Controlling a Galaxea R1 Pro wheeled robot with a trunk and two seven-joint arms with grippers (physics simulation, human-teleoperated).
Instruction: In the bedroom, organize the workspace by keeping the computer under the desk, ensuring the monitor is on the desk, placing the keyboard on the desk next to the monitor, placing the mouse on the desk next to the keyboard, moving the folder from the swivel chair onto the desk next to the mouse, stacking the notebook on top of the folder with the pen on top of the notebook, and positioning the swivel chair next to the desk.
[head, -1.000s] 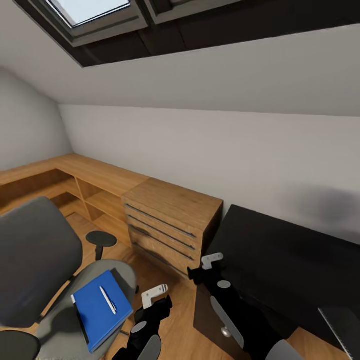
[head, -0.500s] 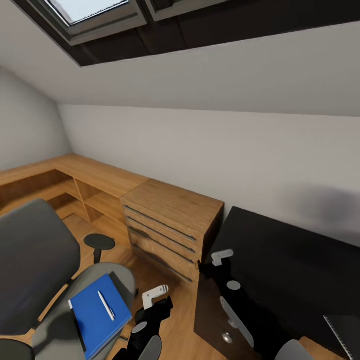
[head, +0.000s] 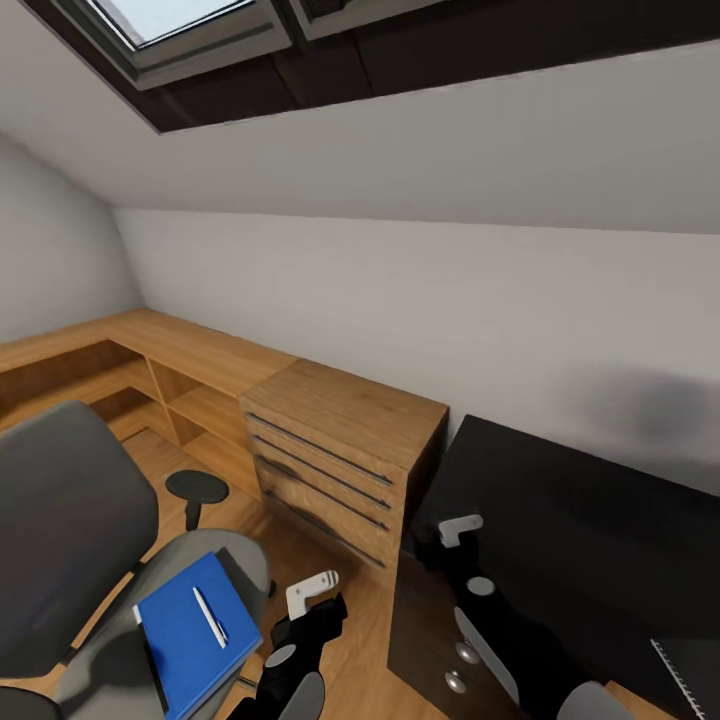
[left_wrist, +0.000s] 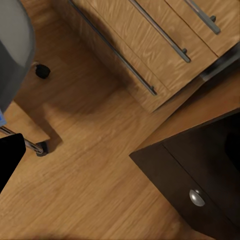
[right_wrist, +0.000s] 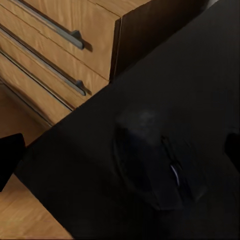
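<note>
Folder (head: 190, 635) and pen (head: 209, 617) are lying on the swivel chair (head: 75, 540).
Mouse (right_wrist: 150, 162) is sitting on the desk (head: 590, 530); jaw state of either gripper cannot be told.

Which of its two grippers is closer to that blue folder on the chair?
The left gripper. It hangs over the floor just beside the folder on the swivel chair; the right gripper is farther off, over the desk.
</note>
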